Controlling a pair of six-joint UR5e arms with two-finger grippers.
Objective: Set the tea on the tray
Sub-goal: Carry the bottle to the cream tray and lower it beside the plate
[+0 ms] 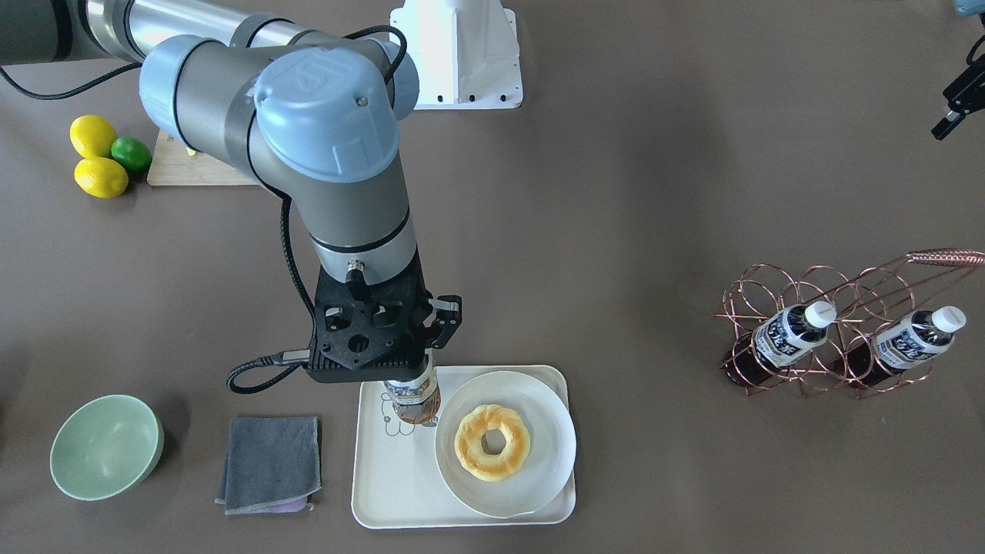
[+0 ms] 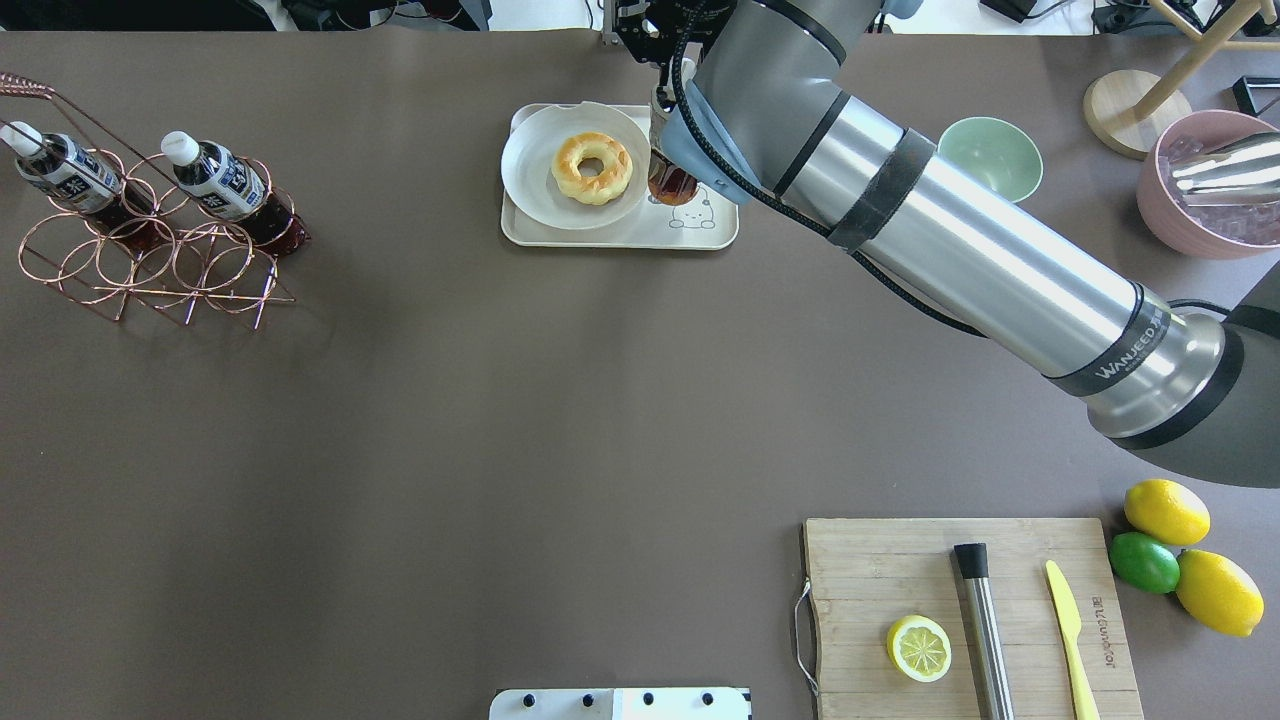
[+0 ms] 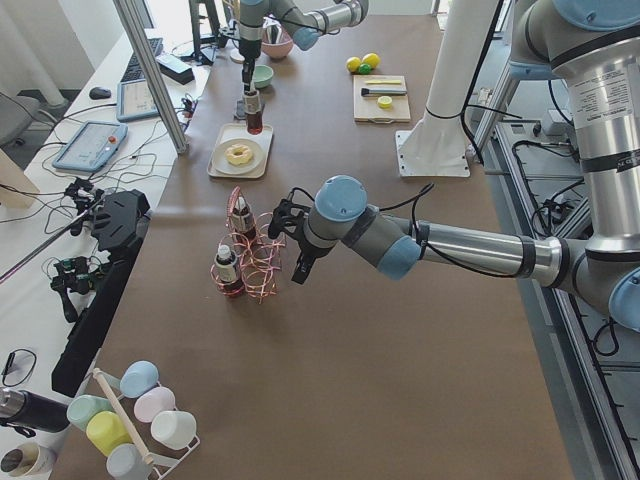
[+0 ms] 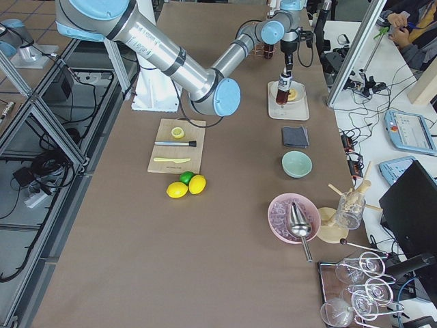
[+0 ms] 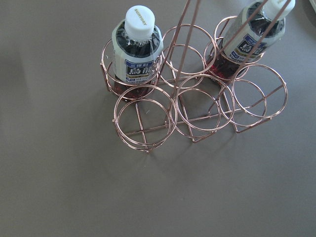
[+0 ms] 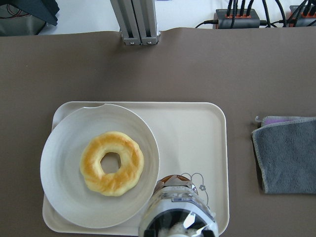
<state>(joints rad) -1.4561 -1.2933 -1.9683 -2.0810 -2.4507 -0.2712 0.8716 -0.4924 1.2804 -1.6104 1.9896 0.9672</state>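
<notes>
Tea, upright and clamped at the neck by the right gripper, hangs straight beneath the jaws over the tray, by its bear print; whether the base touches cannot be told. A plate bearing a doughnut lies just to the gripper's left. Good practice now: lower straight, clear of the plate rim, releasing only once the base sits flat. The left gripper hovers by the wire rack, jaws open.
</notes>
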